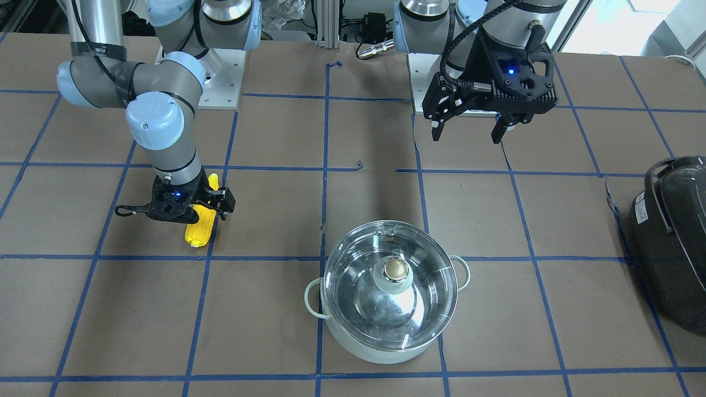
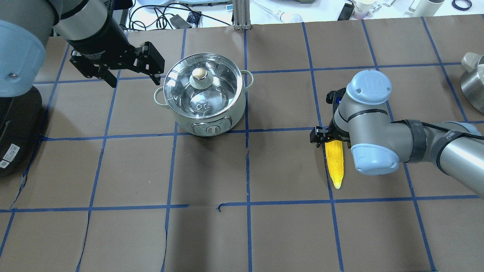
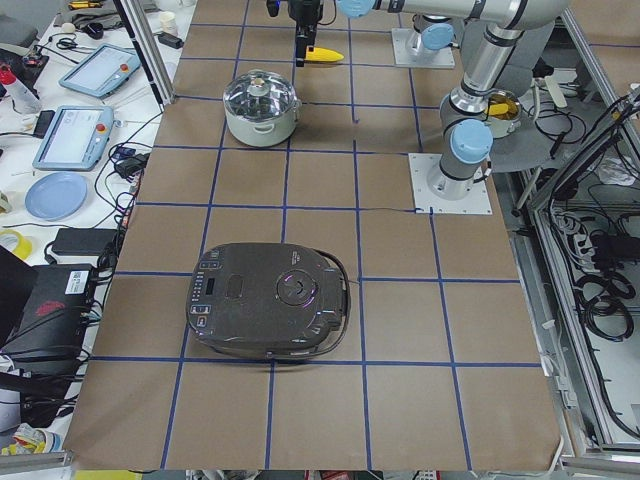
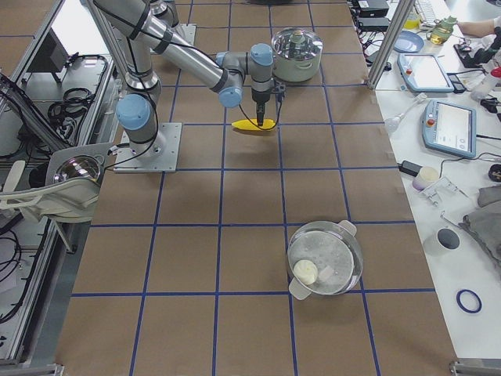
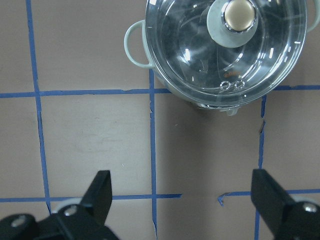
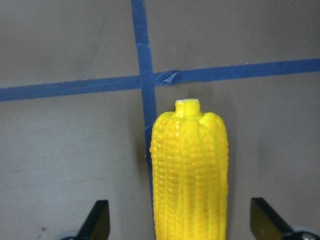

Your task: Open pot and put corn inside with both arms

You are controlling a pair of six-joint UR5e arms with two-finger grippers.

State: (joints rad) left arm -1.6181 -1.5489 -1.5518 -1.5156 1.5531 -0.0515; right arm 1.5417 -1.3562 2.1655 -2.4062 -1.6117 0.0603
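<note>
The pale mint-green pot [image 1: 386,344] stands on the table with its glass lid [image 1: 353,281] on and the knob [image 1: 392,269] on top; it also shows in the overhead view [image 2: 211,121]. The yellow corn [image 1: 201,229] lies flat on the table [image 2: 334,162]. My right gripper [image 2: 328,136] is low over the corn's thick end. It is open, with a finger on each side of the cob and not touching it in the right wrist view [image 6: 182,222]. My left gripper [image 2: 135,82] is open and empty in the air beside the pot, with the pot ahead of it in the left wrist view [image 5: 182,200].
A large black appliance [image 1: 670,242] sits at the table's end on my left side [image 3: 270,300]. A second steel pot [image 4: 325,258] stands at the far end on my right side. Blue tape lines [image 1: 325,165] grid the brown table.
</note>
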